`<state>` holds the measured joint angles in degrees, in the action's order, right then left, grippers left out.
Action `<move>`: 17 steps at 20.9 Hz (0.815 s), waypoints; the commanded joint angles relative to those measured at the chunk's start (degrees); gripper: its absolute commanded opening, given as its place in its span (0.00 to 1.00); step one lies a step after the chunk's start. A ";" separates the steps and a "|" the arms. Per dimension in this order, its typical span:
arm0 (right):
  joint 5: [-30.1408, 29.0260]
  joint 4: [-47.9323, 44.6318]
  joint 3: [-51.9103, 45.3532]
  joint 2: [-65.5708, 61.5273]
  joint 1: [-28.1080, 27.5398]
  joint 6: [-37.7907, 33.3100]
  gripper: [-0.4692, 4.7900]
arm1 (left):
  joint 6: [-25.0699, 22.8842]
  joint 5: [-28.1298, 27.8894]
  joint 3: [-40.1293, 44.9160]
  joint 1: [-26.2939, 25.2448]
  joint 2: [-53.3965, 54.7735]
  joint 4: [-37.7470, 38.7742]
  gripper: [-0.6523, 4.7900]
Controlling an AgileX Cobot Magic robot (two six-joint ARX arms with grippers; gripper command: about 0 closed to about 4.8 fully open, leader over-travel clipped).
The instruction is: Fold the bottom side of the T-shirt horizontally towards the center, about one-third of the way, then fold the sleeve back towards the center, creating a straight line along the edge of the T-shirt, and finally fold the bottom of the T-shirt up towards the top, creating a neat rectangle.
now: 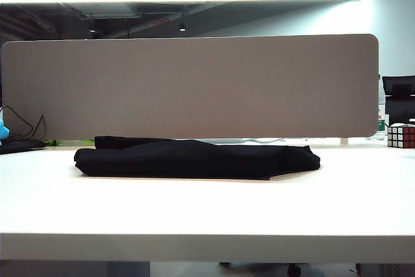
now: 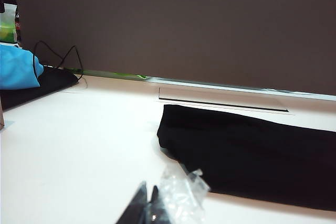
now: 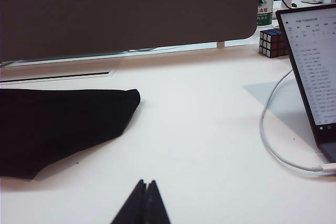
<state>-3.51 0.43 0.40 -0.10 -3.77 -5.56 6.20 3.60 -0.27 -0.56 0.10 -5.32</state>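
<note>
Both grippers' fingers, left (image 2: pixel 148 203) and right (image 3: pixel 144 200), clenched empty near folded T-shirt (image 1: pixel 194 159).

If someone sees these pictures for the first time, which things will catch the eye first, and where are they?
First the black T-shirt, lying folded in a long bundle on the middle of the white table, before the grey partition. Then the colourful cube at the table's far right. The left gripper and right gripper are shut, apart from the shirt.

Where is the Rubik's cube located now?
In the exterior view the Rubik's cube stands at the table's far right edge, right of the T-shirt, apart from it.
</note>
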 commanded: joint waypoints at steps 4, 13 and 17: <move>-1.01 -4.85 -0.37 0.13 0.00 3.21 0.09 | 0.22 0.17 -0.15 0.04 0.02 -0.72 0.11; -1.27 -4.70 -0.37 0.13 -0.02 3.21 0.09 | 0.22 0.17 -0.15 0.04 0.02 -0.33 0.11; -1.27 -4.57 -0.37 0.13 -0.02 3.21 0.09 | 0.24 0.20 -0.15 0.04 0.02 -0.33 0.11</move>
<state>-4.60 -3.53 0.40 -0.10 -3.77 -2.50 6.24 3.64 -0.27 -0.56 0.10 -5.30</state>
